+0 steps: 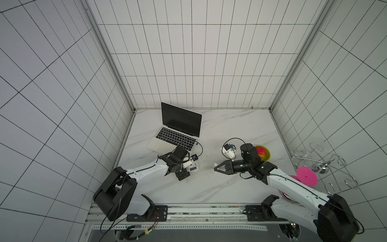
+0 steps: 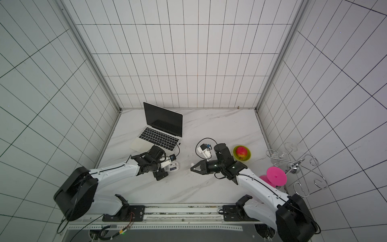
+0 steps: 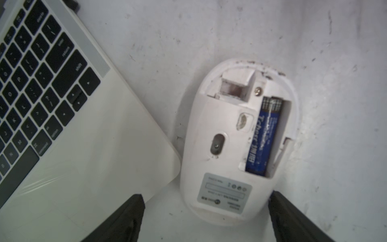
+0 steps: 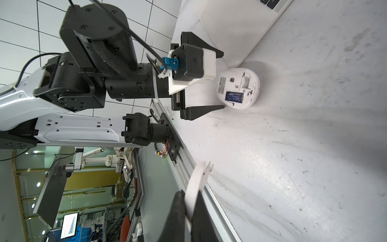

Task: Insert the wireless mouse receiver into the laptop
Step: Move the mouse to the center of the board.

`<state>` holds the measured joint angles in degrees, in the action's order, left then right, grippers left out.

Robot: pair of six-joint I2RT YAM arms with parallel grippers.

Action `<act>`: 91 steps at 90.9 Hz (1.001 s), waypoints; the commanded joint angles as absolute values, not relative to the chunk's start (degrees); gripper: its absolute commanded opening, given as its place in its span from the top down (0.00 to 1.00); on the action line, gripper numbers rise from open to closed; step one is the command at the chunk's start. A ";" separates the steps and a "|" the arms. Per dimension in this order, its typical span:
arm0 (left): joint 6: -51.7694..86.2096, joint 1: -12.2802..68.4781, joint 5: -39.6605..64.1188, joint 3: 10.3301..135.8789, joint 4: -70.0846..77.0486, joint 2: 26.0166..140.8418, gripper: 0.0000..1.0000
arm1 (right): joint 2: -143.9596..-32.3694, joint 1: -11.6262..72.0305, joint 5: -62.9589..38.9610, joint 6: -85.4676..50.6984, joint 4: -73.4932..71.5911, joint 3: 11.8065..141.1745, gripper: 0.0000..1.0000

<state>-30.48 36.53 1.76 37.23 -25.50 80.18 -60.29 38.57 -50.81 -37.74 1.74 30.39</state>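
Black fingertips [image 3: 136, 209] of the left tool [image 3: 206, 194] sit closest to the left wrist camera. They are spread wide and nothing is clamped between them, so this tool is released. It hangs over the white mouse [image 3: 219, 136].

Mouse: lies belly-up on the marble counter [image 1: 230, 184], just beside the near right corner of the laptop [image 1: 159, 144]. The battery bay is uncovered and a blue battery [image 3: 261, 136] is exposed. The small recess [image 3: 234, 88] next to the bay looks hollow.

Laptop: open on the far left part of the counter, with the screen dark and the lid upright.

Wireless mouse receiver [image 2: 179, 144]: a tiny black stub against the laptop's right edge, at the hinge end. It shows in both top views and, partly cropped, in the left wrist view [image 3: 72, 5]. I cannot tell whether it is fully seated in a port.

Right tool [image 1: 216, 168]: is raised over mid-counter, pointing left and well apart from the mouse. It is clenched on a thin white cover plate [image 4: 199, 176], which sticks out past the fingertips.

Right side of the counter: a green bowl [image 2: 247, 156] holds a red apple [image 2: 240, 152]. Nearer are a pink spool [image 2: 276, 176] and a chrome wire rack [image 2: 310, 161].
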 commanded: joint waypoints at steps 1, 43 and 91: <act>-30.88 36.54 4.87 38.87 -24.53 81.25 0.10 | -59.95 37.85 -51.50 -37.79 1.82 29.65 1.00; -28.69 37.14 10.10 42.50 -27.91 86.36 0.38 | -59.20 34.13 -51.80 -38.85 3.11 26.97 1.00; -25.00 53.94 7.40 48.82 -26.44 88.38 0.57 | -57.67 23.82 -58.30 -38.34 6.22 22.37 1.00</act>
